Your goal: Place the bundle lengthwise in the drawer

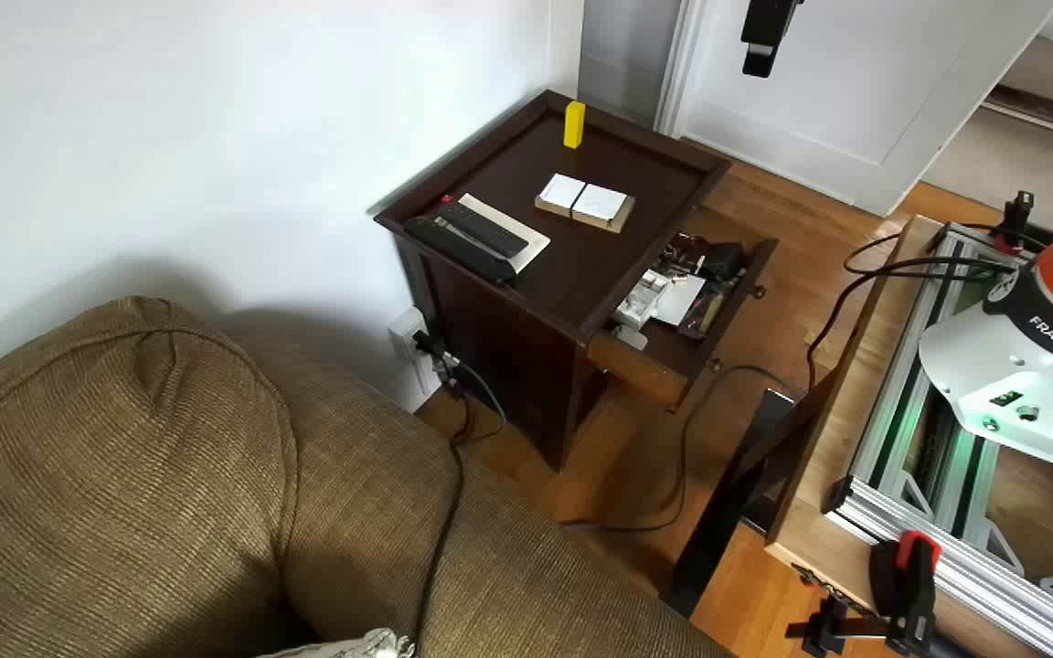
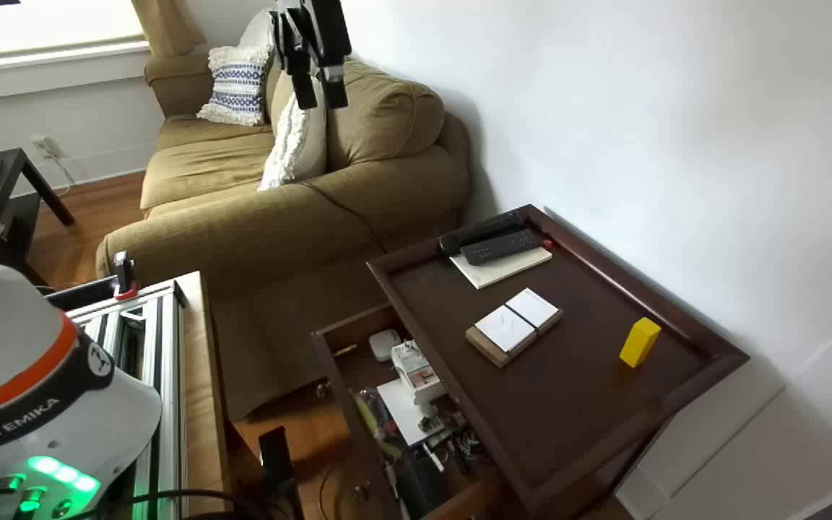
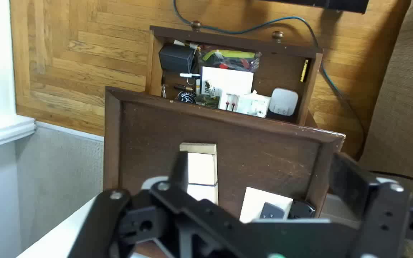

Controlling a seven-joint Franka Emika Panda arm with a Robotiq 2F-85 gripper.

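In the lower right of an exterior view a desk (image 2: 568, 390) is seen, its crowded drawer (image 3: 278, 68) pulled open. The end effector (image 3: 260, 165) is spread wide, nothing held. On the desk, near the centre of an exterior view, the bundle (image 1: 587, 202) is laid flat. It would best be approached with a shift toward the wrist view's left, straddled across its narrow width near the band (image 2: 522, 318), then probably turned along the drawer's long side.
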